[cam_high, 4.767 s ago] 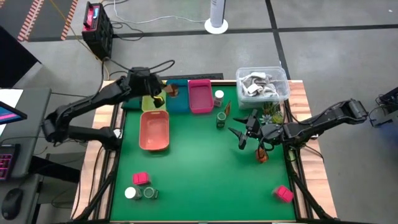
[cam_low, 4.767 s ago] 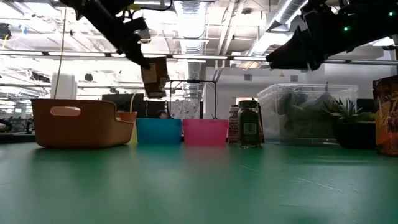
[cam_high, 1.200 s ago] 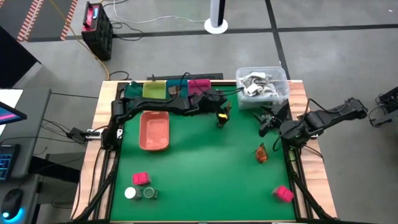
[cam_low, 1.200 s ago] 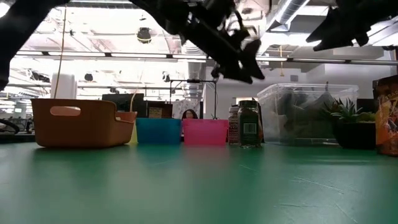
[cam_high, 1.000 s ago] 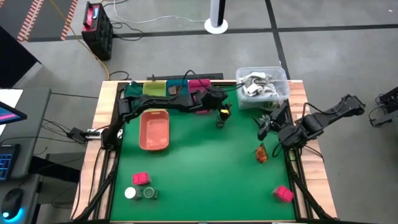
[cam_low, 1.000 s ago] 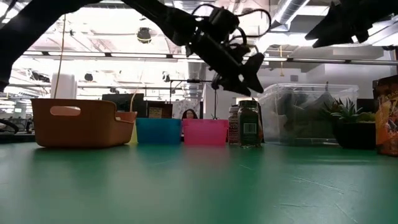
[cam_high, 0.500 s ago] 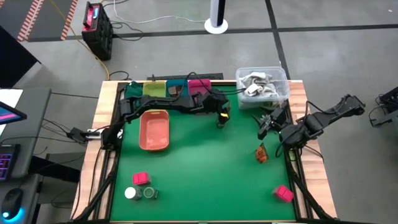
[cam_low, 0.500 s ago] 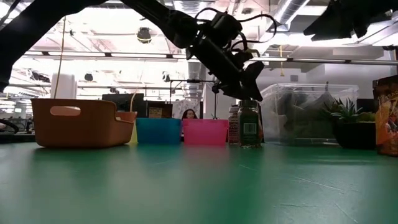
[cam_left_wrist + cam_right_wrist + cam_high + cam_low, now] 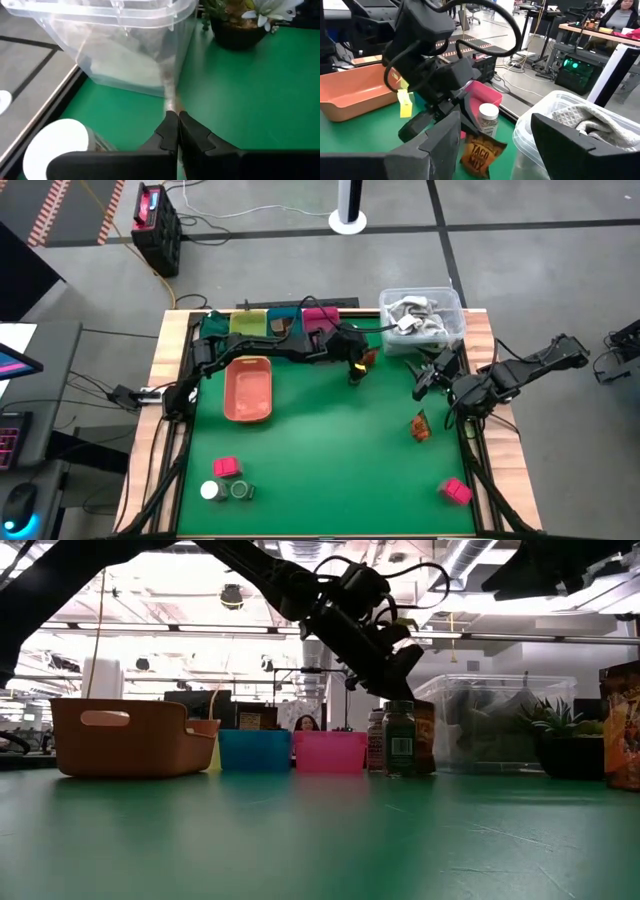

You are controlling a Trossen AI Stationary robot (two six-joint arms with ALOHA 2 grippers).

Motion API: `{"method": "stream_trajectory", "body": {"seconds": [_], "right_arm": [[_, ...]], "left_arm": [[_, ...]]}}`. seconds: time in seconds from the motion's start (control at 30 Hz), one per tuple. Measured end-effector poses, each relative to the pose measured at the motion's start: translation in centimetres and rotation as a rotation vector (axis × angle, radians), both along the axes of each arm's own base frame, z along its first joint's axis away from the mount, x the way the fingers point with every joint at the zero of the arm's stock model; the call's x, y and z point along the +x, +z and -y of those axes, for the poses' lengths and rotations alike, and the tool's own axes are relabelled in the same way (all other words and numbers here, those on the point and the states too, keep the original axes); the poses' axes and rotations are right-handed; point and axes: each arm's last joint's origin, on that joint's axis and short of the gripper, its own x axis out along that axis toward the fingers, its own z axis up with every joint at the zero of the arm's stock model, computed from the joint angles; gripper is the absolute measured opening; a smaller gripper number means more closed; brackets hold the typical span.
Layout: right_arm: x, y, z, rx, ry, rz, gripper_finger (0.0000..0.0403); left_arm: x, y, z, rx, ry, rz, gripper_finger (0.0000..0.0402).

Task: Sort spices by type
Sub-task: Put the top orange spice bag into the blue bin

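Note:
My left gripper (image 9: 362, 362) reaches to the table's far middle and is shut on a crinkly brown-orange packet (image 9: 480, 152) printed "TACO MIX". A dark green jar (image 9: 400, 740) and a round white-lidded jar (image 9: 488, 118) stand right beside it. My right gripper (image 9: 425, 378) hovers open near the right edge. A second packet (image 9: 420, 426) rests on the table below it. One pink cube box (image 9: 456, 492) sits near right. Another pink box (image 9: 227, 468), a white-lidded jar (image 9: 209, 491) and a green jar (image 9: 240, 491) sit near left. My left gripper pinches the packet's upper edge (image 9: 471, 139) between its two fingers (image 9: 170, 131), slanting down from the table's left. The packet hangs tilted below the fingers, and its lower end (image 9: 426, 766) is about level with the jar's base. Whether it is lifted clear, I cannot tell.
Yellow (image 9: 248, 324), blue (image 9: 285, 321) and pink (image 9: 321, 317) trays line the far edge, with an orange tray (image 9: 248, 390) nearer on the left. A clear tub (image 9: 421, 317) and a small potted plant (image 9: 245, 22) stand at the far right.
My left gripper has come down and toward the right, to just beside the dark green jar. The packet now shows tilted to the right of that jar. My right arm has risen and moved aside.

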Motion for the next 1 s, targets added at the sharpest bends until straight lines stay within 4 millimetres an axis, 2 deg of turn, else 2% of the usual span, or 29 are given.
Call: {"method": "stream_trajectory", "body": {"seconds": [0.13,0.3,0.47,0.6,0.83,1.0], "right_arm": [[0.0,-0.1,-0.1,0.008,0.006,0.002,0.0269],[0.0,-0.1,-0.1,0.012,0.012,0.002,0.0269],[0.0,-0.1,-0.1,0.011,0.012,0.0,0.0269],[0.3,-0.3,-0.2,0.003,0.013,-0.017,0.0269],[0.8,-0.7,-0.2,-0.014,-0.001,-0.053,0.0269],[1.1,-0.8,-0.1,-0.011,0.003,-0.071,0.0269]], "left_arm": [[-0.3,1.5,0.1,0.043,-0.022,0.022,0.0001],[-1.9,6.0,0.1,0.106,-0.092,0.102,0.0001],[-4.1,9.5,-0.3,0.133,-0.165,0.121,0.0],[-6.5,11.7,-0.5,0.153,-0.178,0.049,0.0],[-10.3,13.6,-0.4,0.153,-0.175,-0.116,0.0],[-12.2,13.4,-1.2,0.102,-0.14,-0.236,0.0]]}}
